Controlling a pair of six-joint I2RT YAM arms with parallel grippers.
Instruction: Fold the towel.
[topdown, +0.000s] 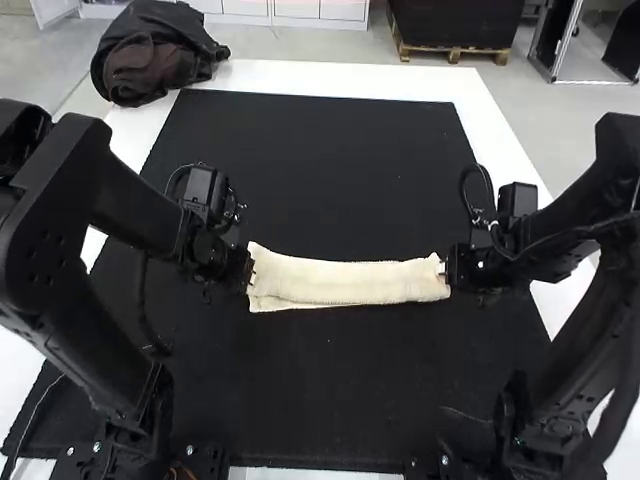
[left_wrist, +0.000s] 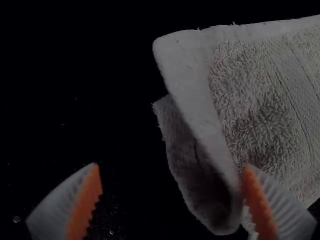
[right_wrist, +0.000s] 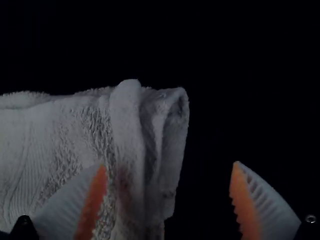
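So the towel is lying in a long folded strip, pretty much mid-mat, reaching from one gripper to the other. Left gripper is wide open at its left end, with the layers gaping a bit there. Right gripper sits at the other end, fingers spread too.

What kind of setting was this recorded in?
Probably a robotics lab or workshop: two robot arms stand at a table covered with a black mat, and a cream towel lies between their hands.
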